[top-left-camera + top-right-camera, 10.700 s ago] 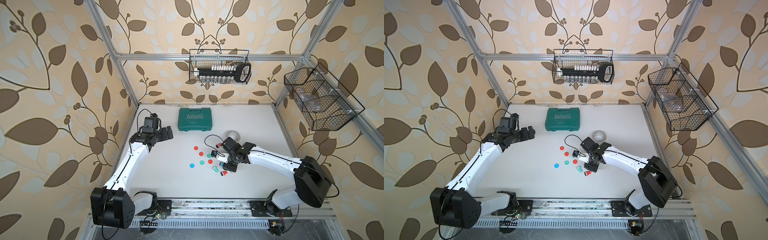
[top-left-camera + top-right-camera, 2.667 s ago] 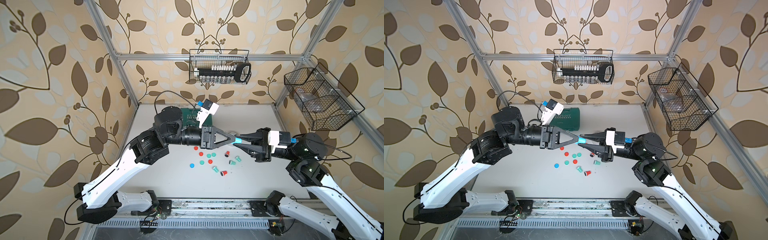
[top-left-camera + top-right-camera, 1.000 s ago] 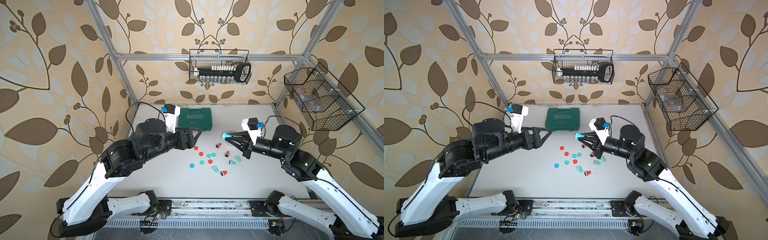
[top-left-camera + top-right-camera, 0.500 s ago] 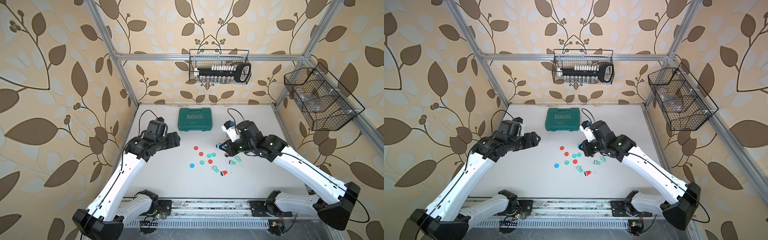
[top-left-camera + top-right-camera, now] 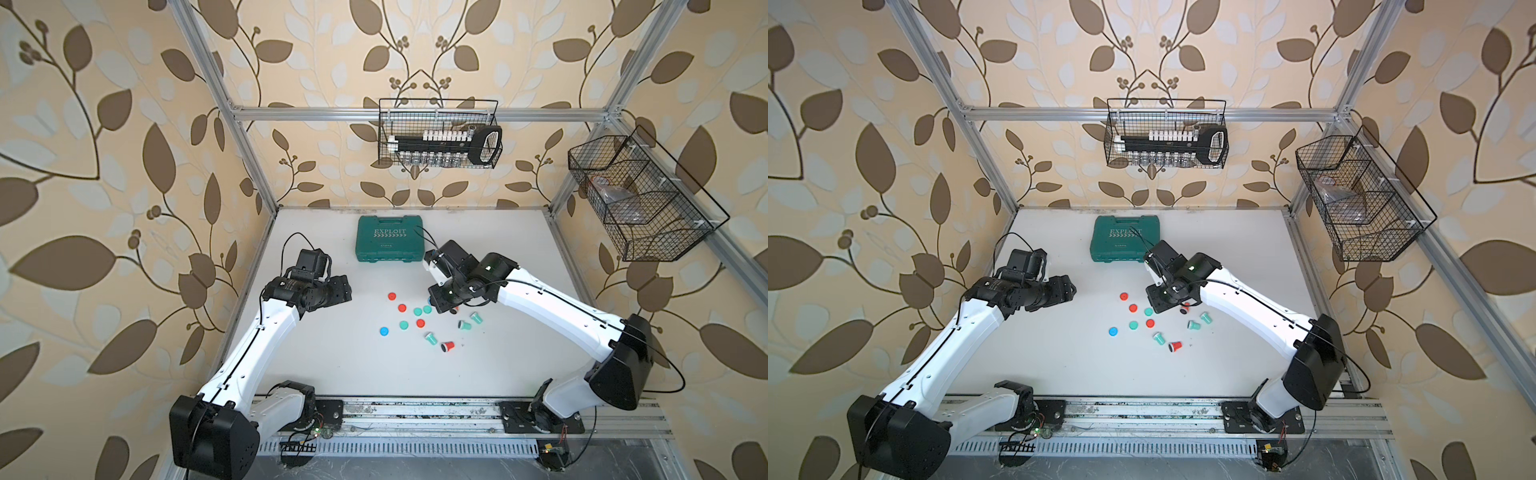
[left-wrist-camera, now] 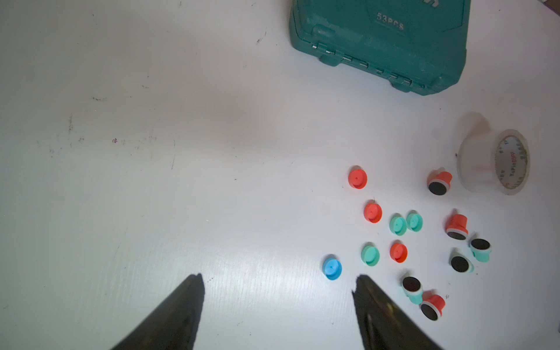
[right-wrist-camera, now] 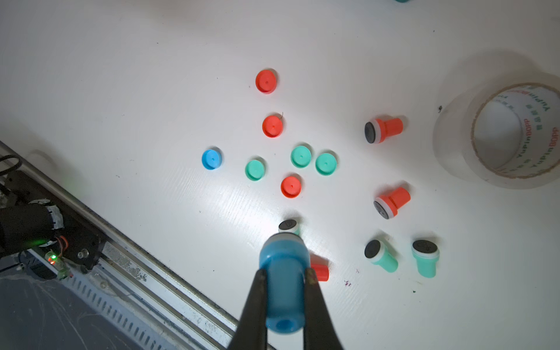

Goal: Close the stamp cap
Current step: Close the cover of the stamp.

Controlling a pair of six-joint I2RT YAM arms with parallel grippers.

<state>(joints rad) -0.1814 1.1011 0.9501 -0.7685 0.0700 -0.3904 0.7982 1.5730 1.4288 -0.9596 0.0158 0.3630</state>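
Right hand (image 7: 285, 274) clenched on the blue stamp (image 7: 283, 303)
Left hand (image 6: 278, 280) stands wide, empty (above the worktop (image 6: 151, 181)); a red stamp (image 7: 320, 270) sits half-hidden behind the blue one.

Both top views look steeply down from high above the front rail (image 5: 415, 419), taking in the whole white table (image 5: 374, 374) (framing nearly identical). Each wrist view hangs near the table, angled down; both share the blue cap (image 6: 332, 267) and tape roll (image 7: 512, 130)

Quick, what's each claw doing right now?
Left gripper: open, holding nothing.
Right gripper: closed on the blue stamp.
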